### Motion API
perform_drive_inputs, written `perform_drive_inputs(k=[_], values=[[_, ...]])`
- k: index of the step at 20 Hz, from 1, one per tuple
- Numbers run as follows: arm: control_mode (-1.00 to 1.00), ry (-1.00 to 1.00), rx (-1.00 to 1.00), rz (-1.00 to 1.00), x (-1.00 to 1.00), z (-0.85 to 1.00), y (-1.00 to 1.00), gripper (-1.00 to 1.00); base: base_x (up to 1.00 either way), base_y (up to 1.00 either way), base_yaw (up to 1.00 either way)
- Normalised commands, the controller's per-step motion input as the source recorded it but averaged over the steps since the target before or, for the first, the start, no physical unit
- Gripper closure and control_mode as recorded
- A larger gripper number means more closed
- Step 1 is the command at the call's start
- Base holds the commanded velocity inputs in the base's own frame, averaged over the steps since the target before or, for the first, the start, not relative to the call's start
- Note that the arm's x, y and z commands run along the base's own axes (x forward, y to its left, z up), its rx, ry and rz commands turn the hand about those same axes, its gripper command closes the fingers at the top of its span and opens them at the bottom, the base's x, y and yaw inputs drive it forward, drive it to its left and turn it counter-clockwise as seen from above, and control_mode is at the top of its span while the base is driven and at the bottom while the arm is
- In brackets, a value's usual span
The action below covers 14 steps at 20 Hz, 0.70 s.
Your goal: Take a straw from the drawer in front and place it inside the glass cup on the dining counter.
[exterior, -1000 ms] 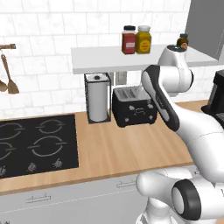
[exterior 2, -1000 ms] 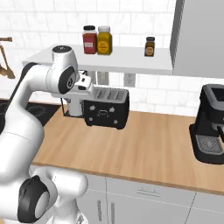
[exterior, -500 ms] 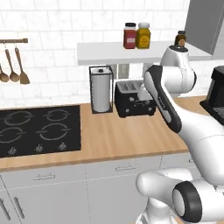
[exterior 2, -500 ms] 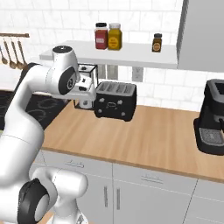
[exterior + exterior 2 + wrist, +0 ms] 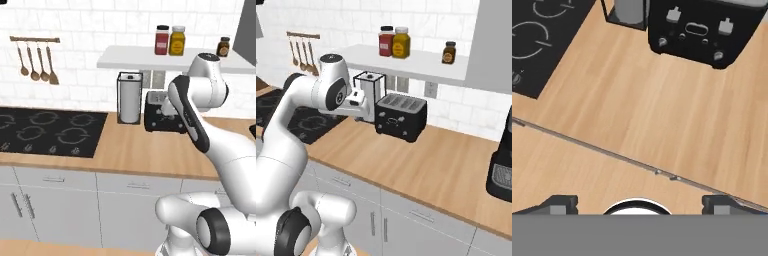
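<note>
Overhead, the claw (image 5: 639, 202) hangs spread wide and empty above the wooden worktop (image 5: 662, 115).

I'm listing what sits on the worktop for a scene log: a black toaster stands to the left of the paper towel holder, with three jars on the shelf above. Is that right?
Not quite. The black toaster stands to the right of the paper towel holder, not the left; the left base view shows it. The three jars do sit on the shelf above.
</note>
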Motion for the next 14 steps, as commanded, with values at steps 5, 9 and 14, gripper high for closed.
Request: perform_drive_inputs(k=[5, 9, 14], values=[[1.0, 0.0, 0.0, 0.0, 0.0, 0.0, 0.0, -1.0, 0.0, -0.67, 0.69], [1.0, 0.0, 0.0, 0.0, 0.0, 0.0, 0.0, -1.0, 0.0, -0.66, 0.73], [1.0, 0.0, 0.0, 0.0, 0.0, 0.0, 0.0, -1.0, -0.01, -0.65, 0.66]])
